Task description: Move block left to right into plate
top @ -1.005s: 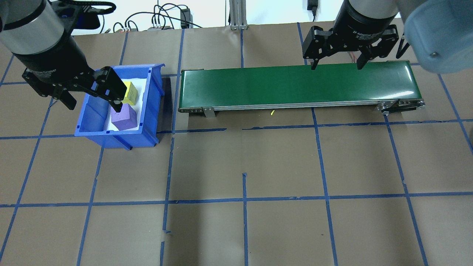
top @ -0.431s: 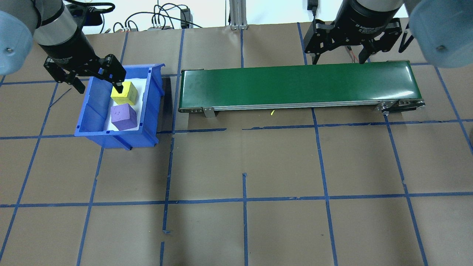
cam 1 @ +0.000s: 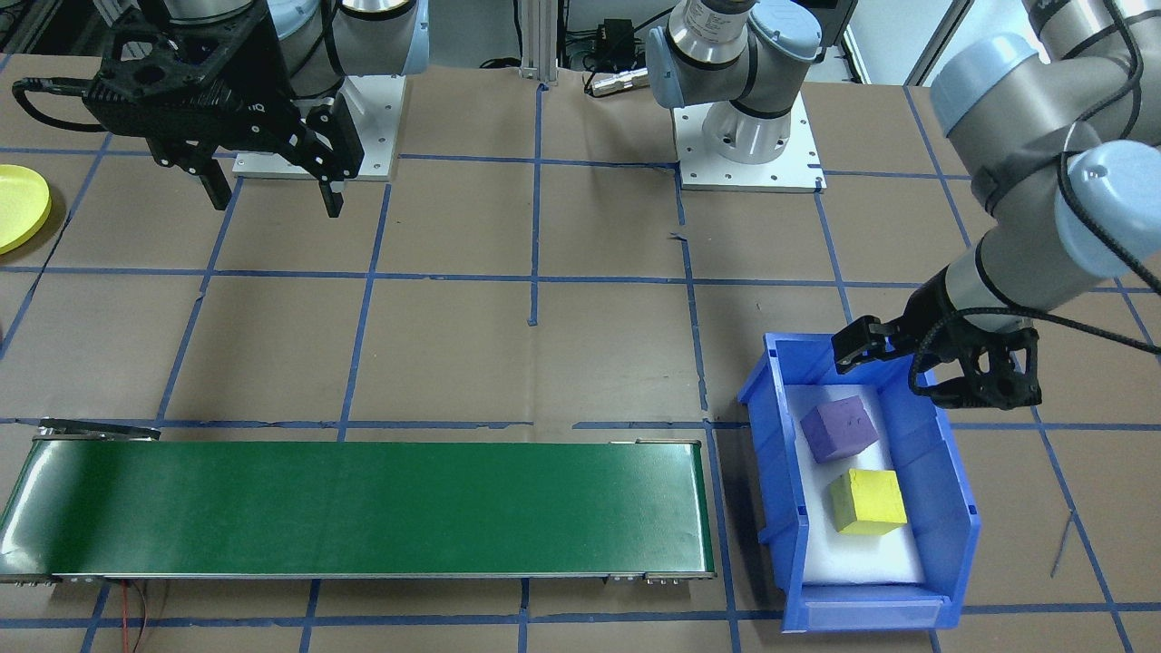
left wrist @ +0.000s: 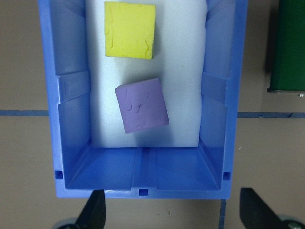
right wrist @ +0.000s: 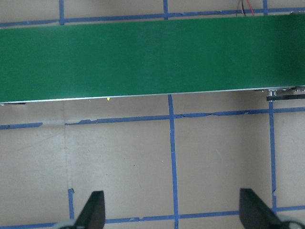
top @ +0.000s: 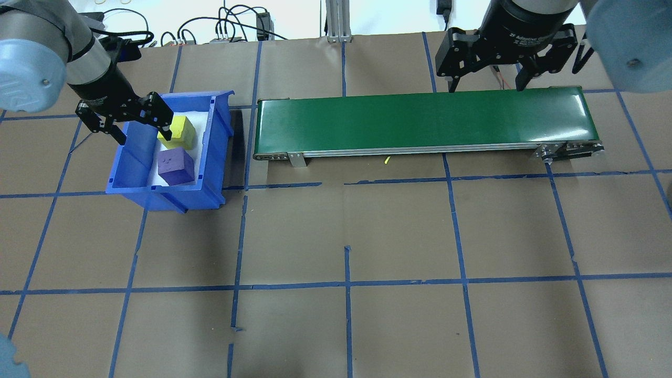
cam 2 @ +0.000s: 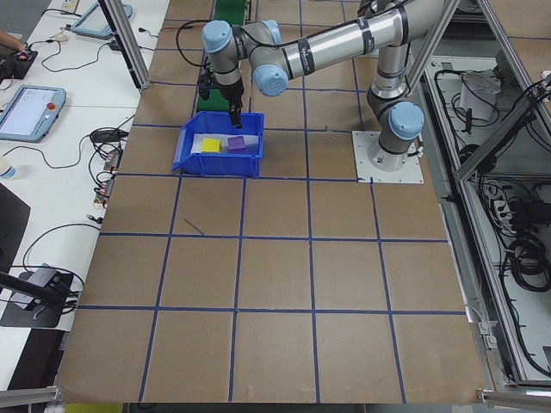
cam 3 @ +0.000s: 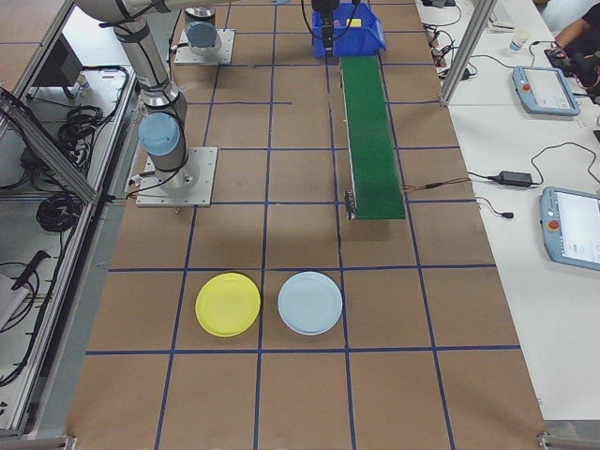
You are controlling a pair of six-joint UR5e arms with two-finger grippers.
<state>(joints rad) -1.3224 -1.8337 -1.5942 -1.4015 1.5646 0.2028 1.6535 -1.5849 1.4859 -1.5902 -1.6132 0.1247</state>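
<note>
Your brown paper-covered desk (top: 367,236), gridded in blue tape, carries a long green conveyor belt (top: 420,122) along its far edge in the overhead view, running from beside the bin toward the robot's right. At the desk's far left corner in that view sits the blue rectangular plastic bin (top: 210,157) with a white foam floor. Inside it you see two foam cubes lying apart: the purple foam block (top: 176,166), turned slightly askew, nearer the robot, and the yellow foam block (top: 181,131) beyond it, toward the bin's far wall. Your left gripper (top: 140,125) hangs over the bin's robot-side end with its fingers spread wide and holding nothing; the left wrist view shows both fingertips outside the bin's near wall. Your right gripper (top: 485,84) hovers on the robot's side of the belt's middle, fingers likewise spread and empty. The bright yellow round plastic plate (cam 3: 228,304) rests past the belt's right end, just beside a pale blue round plate (cam 3: 310,303).
</note>
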